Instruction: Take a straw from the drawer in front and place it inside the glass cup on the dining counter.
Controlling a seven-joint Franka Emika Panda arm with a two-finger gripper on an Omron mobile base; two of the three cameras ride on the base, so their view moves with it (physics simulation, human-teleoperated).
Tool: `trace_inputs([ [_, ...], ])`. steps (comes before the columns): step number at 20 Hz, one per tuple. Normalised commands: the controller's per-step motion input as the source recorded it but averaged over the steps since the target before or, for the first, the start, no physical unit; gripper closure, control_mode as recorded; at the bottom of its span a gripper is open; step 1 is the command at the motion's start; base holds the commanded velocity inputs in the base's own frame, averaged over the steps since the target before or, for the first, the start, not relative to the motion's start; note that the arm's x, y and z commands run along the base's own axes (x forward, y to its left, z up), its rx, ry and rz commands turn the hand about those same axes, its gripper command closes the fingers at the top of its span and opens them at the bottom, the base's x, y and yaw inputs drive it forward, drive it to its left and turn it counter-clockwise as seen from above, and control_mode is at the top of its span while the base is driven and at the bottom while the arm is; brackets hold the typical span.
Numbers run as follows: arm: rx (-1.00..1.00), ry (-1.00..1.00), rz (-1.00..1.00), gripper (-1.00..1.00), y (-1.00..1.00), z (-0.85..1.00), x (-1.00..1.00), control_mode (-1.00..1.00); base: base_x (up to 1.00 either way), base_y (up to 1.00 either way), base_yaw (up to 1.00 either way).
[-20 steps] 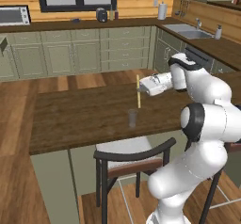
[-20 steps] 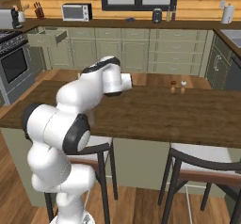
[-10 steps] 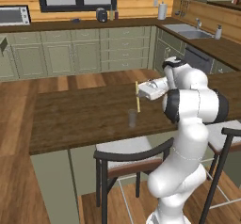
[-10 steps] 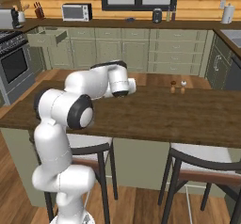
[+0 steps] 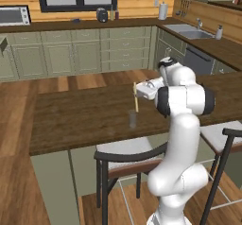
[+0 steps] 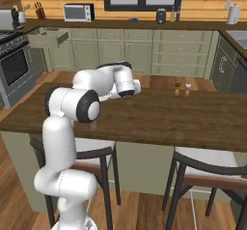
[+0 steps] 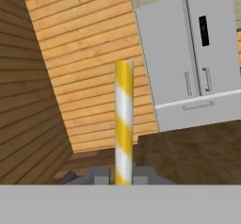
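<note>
My gripper (image 5: 139, 92) is shut on the straw (image 5: 136, 98), which stands upright above the dining counter (image 5: 75, 117). The straw's lower end hangs just over the rim of the glass cup (image 5: 133, 119), a small clear tumbler standing on the counter near its front edge. In the hand view the straw (image 7: 124, 124) shows yellow and white stripes and rises from between my fingertips (image 7: 123, 177), with the dark counter (image 7: 197, 152) to its right. The drawer (image 6: 48, 37) stands pulled open at the far left wall cabinets. In the right base view my own arm hides the hand.
Two small shakers (image 6: 182, 89) stand on the dining counter's far side. Bar stools (image 5: 123, 160) (image 6: 207, 173) are tucked under its near edge. A steel fridge (image 7: 197, 53) faces the hand camera. The sink (image 5: 191, 30) and wall worktop lie beyond.
The arm has folded in and its elbow has swung up. The straw has shifted a little left and down, closer over the glass cup. The grip has stayed shut.
</note>
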Motion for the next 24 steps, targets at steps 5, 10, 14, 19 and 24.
trace_inputs([
  [5,0.0,0.0,0.07,1.0,0.15,-0.2,0.3,-1.0,0.0,0.0,0.0],
  [10,0.0,0.01,0.06,1.0,0.16,-0.34,0.35,-1.0,0.0,0.0,0.0],
  [14,0.0,0.0,0.05,1.0,0.07,-0.22,0.39,-1.0,0.0,0.0,0.0],
  [19,0.0,0.0,0.04,1.0,0.0,-0.14,0.32,-1.0,0.0,0.0,0.0],
  [24,0.0,0.0,0.04,1.0,0.0,-0.13,-0.13,-1.0,0.0,0.0,0.0],
])
